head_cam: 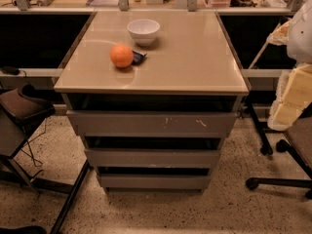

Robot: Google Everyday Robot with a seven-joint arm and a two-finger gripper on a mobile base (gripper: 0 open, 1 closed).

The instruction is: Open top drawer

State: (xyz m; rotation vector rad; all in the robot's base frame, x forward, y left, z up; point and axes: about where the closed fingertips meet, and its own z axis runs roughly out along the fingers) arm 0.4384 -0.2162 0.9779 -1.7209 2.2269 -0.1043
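Note:
The top drawer (151,123) is the widest grey flat front of a low cabinet, with small white scratch marks right of centre. It sits just below the beige cabinet top (195,57), with a dark gap above it and none of its interior showing. Two narrower grey drawers (152,158) lie below it. My arm, white and cream, enters at the right edge. Its gripper (285,113) hangs to the right of the cabinet well above the top drawer's height, apart from the drawer front.
On the cabinet top stand a white bowl (143,31), an orange (121,56) and a small dark packet (138,57) beside it. A dark chair (19,108) is at the left. An office chair base with castors (273,179) is at the right. Cluttered desks run behind.

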